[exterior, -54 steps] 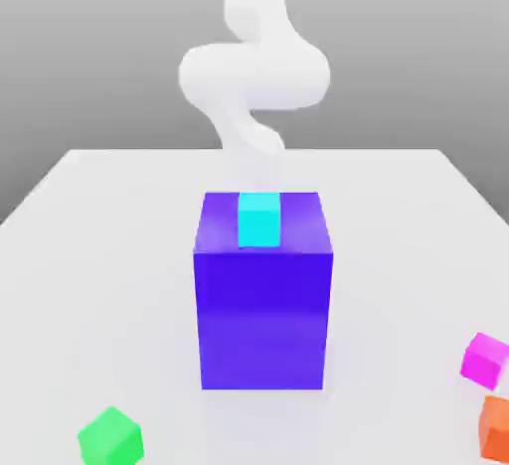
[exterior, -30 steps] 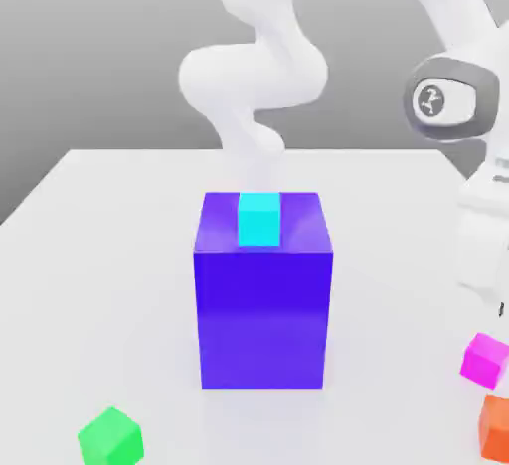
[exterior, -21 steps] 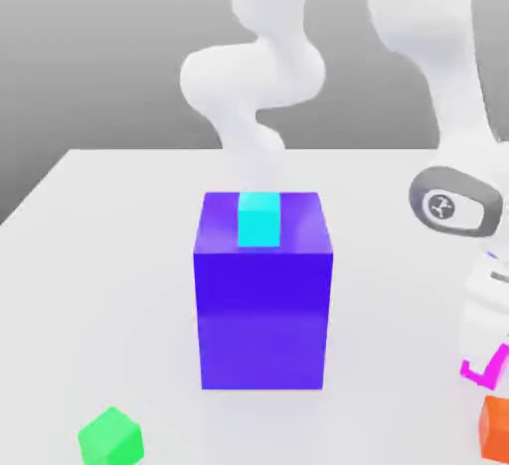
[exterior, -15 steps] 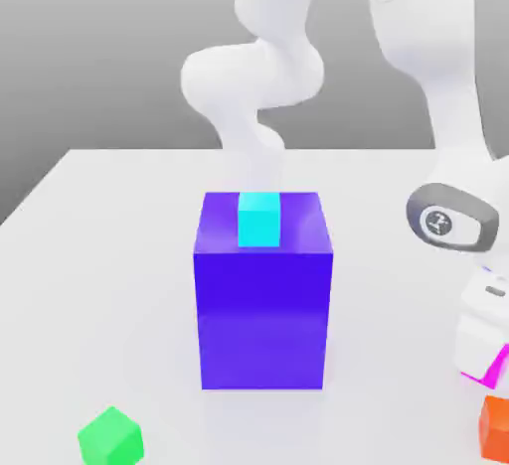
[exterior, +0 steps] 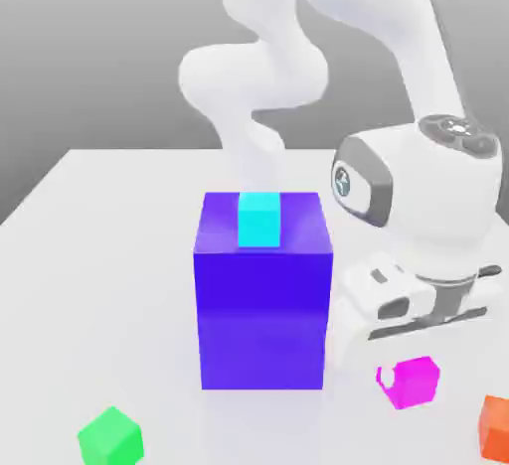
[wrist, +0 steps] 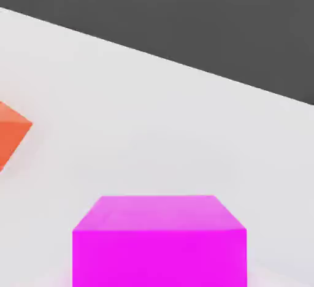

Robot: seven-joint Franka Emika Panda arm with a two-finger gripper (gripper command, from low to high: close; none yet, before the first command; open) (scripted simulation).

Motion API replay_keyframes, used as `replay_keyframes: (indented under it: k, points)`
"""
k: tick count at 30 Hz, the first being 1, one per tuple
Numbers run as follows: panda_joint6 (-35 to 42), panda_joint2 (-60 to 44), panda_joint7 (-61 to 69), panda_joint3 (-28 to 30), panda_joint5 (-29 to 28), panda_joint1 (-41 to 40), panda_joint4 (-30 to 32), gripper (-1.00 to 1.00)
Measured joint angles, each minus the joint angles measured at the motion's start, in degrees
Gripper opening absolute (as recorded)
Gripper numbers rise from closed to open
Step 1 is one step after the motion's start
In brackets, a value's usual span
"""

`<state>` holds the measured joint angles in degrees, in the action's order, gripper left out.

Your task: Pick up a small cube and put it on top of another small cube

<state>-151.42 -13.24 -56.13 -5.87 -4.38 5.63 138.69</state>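
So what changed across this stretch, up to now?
The arm came down at the exterior view's right, the gripper shut on the magenta cube and carried it leftward toward the blue-purple block. The cyan cube, green cube and orange cube stayed put.

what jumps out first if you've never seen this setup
The big blue-purple block stands mid-table with a cyan cube on top. At the exterior view's right, the white arm's claw is shut on the magenta cube, with an orange cube beside it and a green cube at the near left.
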Motion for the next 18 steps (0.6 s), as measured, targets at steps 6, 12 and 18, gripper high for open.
replay_keyframes:
  k: [6, 12, 18]
  points:
    - [2.5, 1.2, -4.3, 8.4, 4.5, -8.4, -1.6, -1.0]
    - [-0.8, -4.3, -6.5, 13.6, 9.5, -15.5, -3.8, -1.0]
    - [-2.5, -6.2, -6.2, 13.4, 10.2, -16.0, -4.0, 1.0]
